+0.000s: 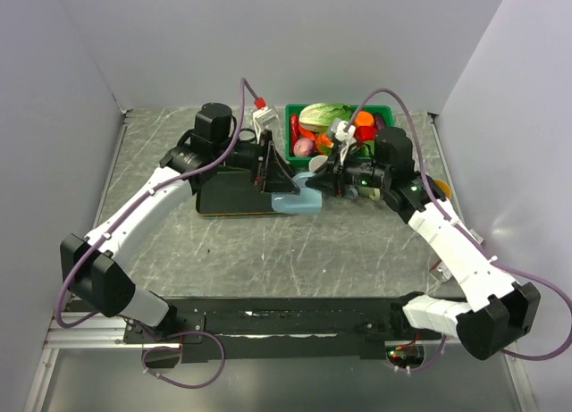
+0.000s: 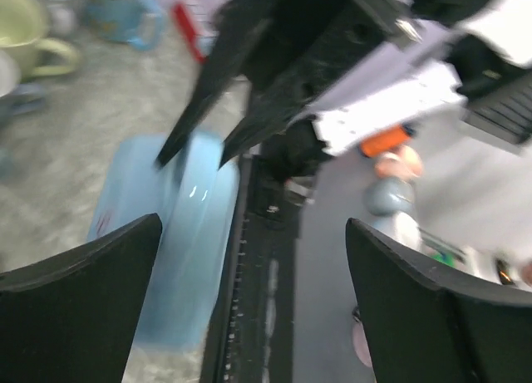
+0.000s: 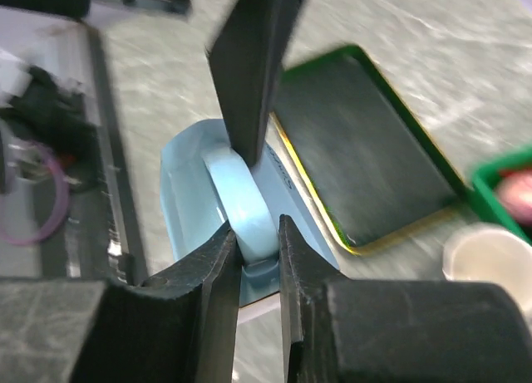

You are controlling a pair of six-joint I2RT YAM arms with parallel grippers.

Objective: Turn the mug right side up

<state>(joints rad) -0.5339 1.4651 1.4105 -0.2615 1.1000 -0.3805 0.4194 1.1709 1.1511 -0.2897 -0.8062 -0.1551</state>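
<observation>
Mug (image 1: 304,197), pale blue, held in the air, well above the counter. Overhead view hides much of it behind both arms. Right fingers (image 1: 323,184) pinched shut on mug handle. Left fingers (image 1: 284,181) spread wide, holding nothing, one tip beside handle. Wrist views blurred; mug mouth direction unclear.

Mid surface (image 1: 268,251): mug (image 1: 300,201) is held in the air above the right edge of a flat board (image 1: 228,197). Basket (image 1: 290,130) stands at the far side, behind the mug, produce (image 1: 326,117) in it. Small cup (image 1: 317,164) sits between mug and basket. Left claw (image 1: 279,175) hangs over the board's right end, just left of the mug. Right claw (image 1: 320,185) reaches in from the right, pinched on the mug's handle (image 3: 245,204).
</observation>
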